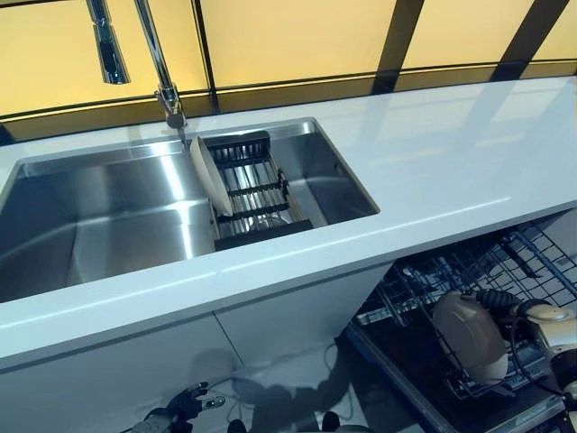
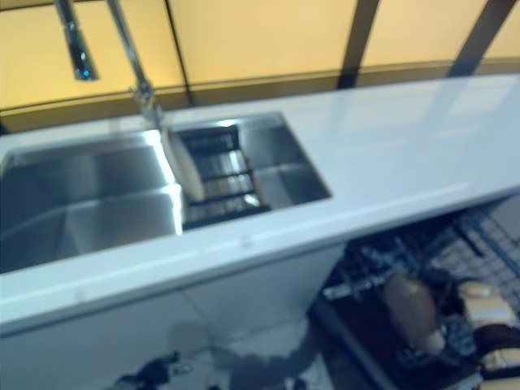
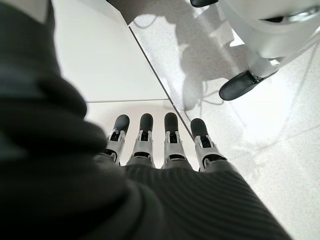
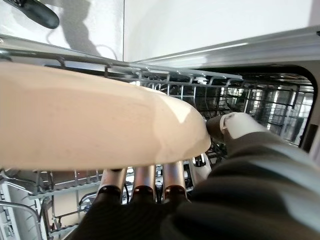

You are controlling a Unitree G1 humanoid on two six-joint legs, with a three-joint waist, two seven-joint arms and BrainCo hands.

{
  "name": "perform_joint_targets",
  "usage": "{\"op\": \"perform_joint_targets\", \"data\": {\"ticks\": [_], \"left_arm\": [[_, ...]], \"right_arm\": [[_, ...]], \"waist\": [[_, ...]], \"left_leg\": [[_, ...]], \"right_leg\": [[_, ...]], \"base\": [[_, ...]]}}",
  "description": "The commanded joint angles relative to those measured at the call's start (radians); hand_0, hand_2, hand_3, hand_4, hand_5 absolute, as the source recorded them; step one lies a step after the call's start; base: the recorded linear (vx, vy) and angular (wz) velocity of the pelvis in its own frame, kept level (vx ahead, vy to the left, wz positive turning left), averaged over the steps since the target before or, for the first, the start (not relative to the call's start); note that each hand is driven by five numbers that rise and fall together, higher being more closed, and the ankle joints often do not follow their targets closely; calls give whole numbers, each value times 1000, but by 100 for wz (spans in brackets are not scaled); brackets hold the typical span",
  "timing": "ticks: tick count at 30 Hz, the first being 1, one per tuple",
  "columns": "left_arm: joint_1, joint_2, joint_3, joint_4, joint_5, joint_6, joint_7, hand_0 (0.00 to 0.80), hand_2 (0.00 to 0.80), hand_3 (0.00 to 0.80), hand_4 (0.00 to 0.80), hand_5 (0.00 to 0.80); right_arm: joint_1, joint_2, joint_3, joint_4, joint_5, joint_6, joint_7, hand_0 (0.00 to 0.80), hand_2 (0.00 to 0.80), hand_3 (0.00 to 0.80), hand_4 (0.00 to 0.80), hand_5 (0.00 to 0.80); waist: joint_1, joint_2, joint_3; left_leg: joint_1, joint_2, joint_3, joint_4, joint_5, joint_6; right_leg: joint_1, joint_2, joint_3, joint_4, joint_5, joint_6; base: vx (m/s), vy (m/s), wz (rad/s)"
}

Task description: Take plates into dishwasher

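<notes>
Hanging low by the cabinet front, the left hand (image 1: 185, 403) has relaxed, empty fingers. One cream plate (image 1: 206, 173) waits in the sink rack (image 1: 252, 194). The right hand (image 1: 532, 325) pinches another plate (image 1: 469, 336) over the dishwasher rack (image 1: 433, 284); a tilted descent could jam its rim across the tines.

Counter (image 1: 433, 171): white, running across the frame from lower left to upper right.
Sink (image 1: 99, 216): steel basin set into the counter, left of centre.
Drying rack (image 1: 252, 194): dark, at the sink's right end, holding one cream plate (image 1: 206, 176) on edge.
Faucet (image 1: 158, 63): chrome, behind the sink, upper left.
</notes>
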Motion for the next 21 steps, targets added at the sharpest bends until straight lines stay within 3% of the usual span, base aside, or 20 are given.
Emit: {"op": "perform_joint_targets", "data": {"ticks": [1,2,17,21], "left_arm": [[-46,18,23,-6,-13,-39,-6,0,0,0,0,0],[-46,19,24,-4,-13,-39,-6,0,0,0,0,0],[-45,27,19,-7,-27,-39,9,0,0,0,0,0],[-44,36,23,-8,-30,-36,13,0,0,0,0,0]], "right_arm": [[-58,-12,-9,68,-13,-33,8,110,110,110,110,110],[-60,-16,-12,73,-13,-35,14,0,0,0,0,0],[-67,-104,-65,64,26,-5,4,0,0,0,0,0],[-68,-194,-128,56,57,26,-14,0,0,0,0,0]], "waist": [[29,-46,-1],[30,-47,-1],[27,-62,-1],[21,-73,-1]], "left_leg": [[61,29,-19,35,-111,28],[61,29,-20,34,-111,27],[64,31,-20,32,-112,30],[63,33,-22,32,-110,30]], "right_leg": [[-75,-69,-18,45,42,90],[-74,-68,-18,44,42,90],[-69,-60,-13,42,44,89],[-69,-54,-8,44,47,89]], "base": [[0,0,0],[0,0,0],[0,0,0],[0,0,0]]}}
